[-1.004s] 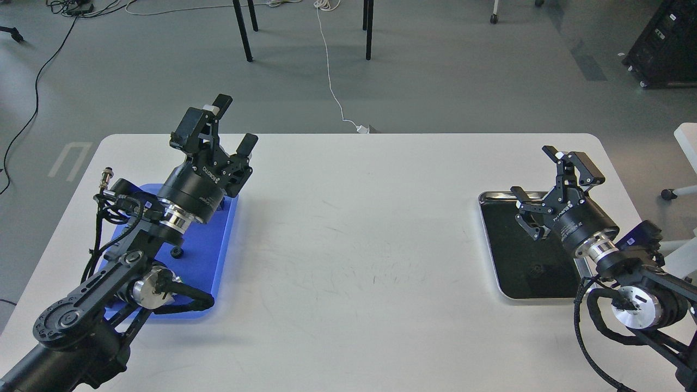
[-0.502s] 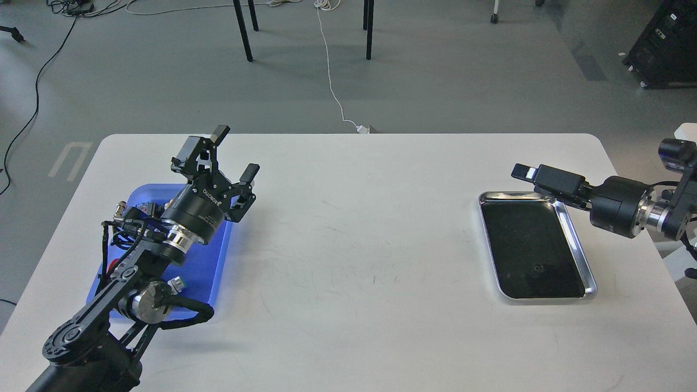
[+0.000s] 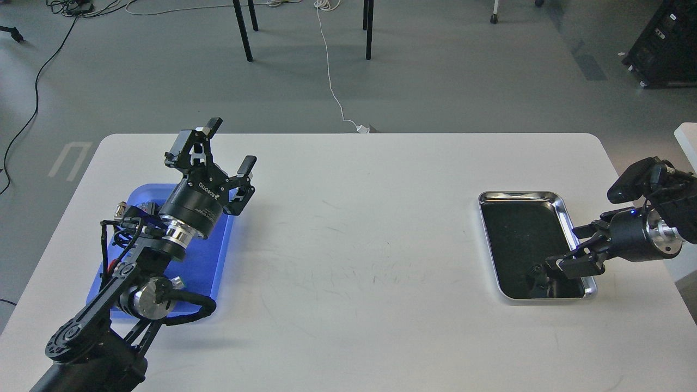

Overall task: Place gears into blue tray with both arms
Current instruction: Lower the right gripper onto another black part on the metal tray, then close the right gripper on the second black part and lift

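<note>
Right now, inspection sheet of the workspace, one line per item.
Surface: white table, light scuff marks near the middle.
Job's things: blue tray at left, largely hidden by the left arm; one gear lies in the near end of the silver tray at right.
Clutter: nothing seen.
Grippers: left gripper open, raised over the blue tray's far end, holding nothing; right gripper low at the silver tray's near right corner, beside the gear, open.
Cables: white cable on the floor beyond the table; black cables at far left.
Surroundings: grey floor, black table legs, black case top right.
</note>
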Action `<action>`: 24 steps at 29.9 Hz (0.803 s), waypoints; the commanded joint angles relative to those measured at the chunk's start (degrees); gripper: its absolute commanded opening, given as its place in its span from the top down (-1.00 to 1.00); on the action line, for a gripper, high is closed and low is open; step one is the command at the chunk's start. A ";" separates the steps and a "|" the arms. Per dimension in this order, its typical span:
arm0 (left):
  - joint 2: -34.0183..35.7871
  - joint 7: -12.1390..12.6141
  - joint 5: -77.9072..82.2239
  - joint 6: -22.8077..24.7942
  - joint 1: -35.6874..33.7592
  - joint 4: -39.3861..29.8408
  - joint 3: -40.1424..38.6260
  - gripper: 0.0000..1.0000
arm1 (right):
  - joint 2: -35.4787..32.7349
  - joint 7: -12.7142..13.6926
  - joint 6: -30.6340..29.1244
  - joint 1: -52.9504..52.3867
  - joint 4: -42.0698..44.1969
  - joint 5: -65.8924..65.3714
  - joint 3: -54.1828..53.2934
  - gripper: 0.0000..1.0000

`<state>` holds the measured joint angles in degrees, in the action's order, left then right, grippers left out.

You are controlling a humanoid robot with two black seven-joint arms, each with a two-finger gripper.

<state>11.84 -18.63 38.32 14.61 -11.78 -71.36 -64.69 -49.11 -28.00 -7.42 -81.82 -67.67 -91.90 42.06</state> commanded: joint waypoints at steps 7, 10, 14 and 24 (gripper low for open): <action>0.20 0.00 0.00 0.15 0.09 -0.36 0.01 -0.97 | 11.92 0.00 0.48 0.17 8.07 -0.12 5.57 -0.44; 0.20 0.00 0.09 0.07 0.18 -0.44 0.01 -0.97 | 12.90 0.00 0.56 0.34 9.04 -0.12 6.54 -0.43; 0.20 -0.09 0.09 0.15 0.18 -0.44 0.01 -0.97 | 13.34 0.00 0.56 0.96 9.04 -0.03 7.24 -0.41; 0.20 -0.09 0.09 0.07 0.35 -0.62 0.01 -0.97 | 13.95 0.00 0.83 2.80 7.90 3.22 7.51 -0.40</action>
<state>12.03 -18.72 38.41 14.74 -11.57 -71.98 -64.68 -35.22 -28.00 -6.68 -79.36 -59.22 -89.60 49.50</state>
